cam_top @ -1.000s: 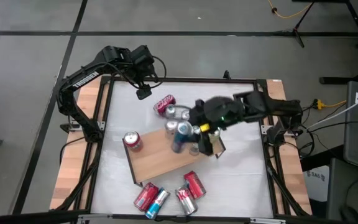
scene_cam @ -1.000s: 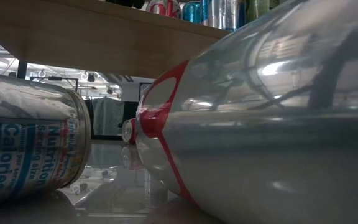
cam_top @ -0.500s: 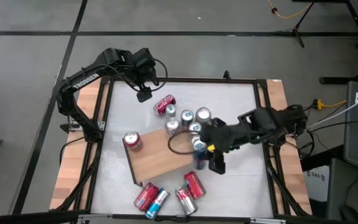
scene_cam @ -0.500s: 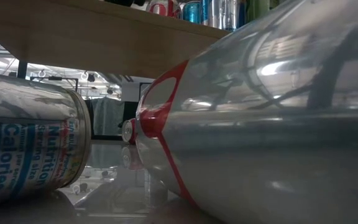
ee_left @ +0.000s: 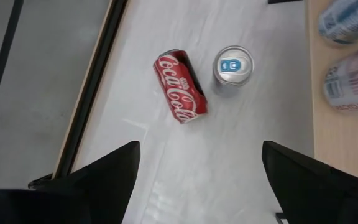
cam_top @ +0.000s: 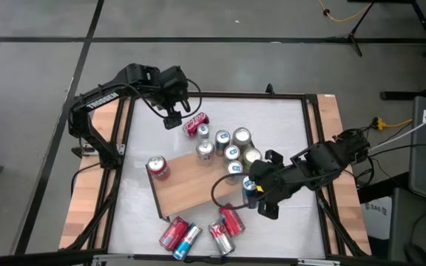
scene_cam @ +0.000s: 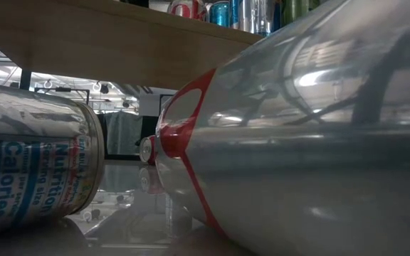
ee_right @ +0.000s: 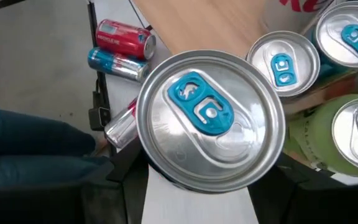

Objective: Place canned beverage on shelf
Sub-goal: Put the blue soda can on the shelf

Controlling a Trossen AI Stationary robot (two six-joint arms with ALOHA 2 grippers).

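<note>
The right gripper is closed around an upright blue can with a silver top and blue tab, which the right wrist view shows gripped on both sides; it hangs at about 4 o'clock of the table, at the right end of the shelf, and from above I cannot tell if the can is over the board or just beside its edge. The shelf is the light wooden board lying diagonally in the middle of the table; several cans already stand in a cluster along its upper right part, toward 1 o'clock, and one red can stands at its left end, toward 9 o'clock. The step in hand, as I judge it, is carrying this can to a free place on the board; the next move needs the can lowered straight and upright on bare wood, apart from the standing neighbours, before the fingers release it. The left gripper waits with its fingers wide apart at 11 o'clock, above a lying red cola can and a standing silver can; more cans lie on the table at 6 o'clock, not yet placed.
</note>
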